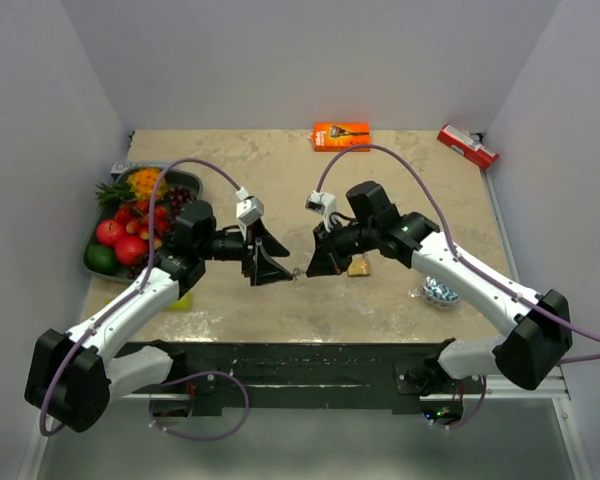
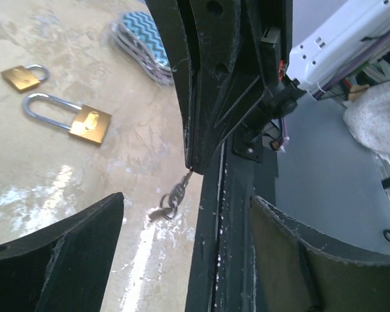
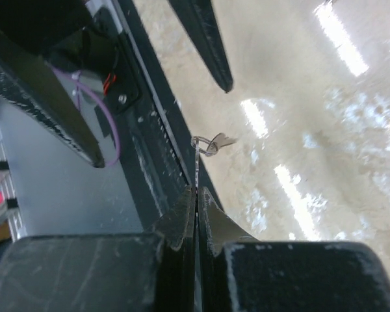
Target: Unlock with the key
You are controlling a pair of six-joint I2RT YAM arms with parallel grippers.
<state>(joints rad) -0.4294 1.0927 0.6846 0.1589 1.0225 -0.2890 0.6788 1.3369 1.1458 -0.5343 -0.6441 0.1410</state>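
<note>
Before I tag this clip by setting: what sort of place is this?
Probably a robot test cell: white walls box in the tabletop, two arms are bolted at its edge, with a fruit tray and padlock as props.

Robot lab cell: plain white walls (image 1: 310,60), marbled tabletop (image 1: 280,160), bench-mounted arms (image 1: 130,310).

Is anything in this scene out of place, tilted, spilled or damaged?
Nothing is spilled or damaged. One odd point: the right gripper pinches the key with its ring dangling, away from the large padlock and the small padlock, which lie flat.
</note>
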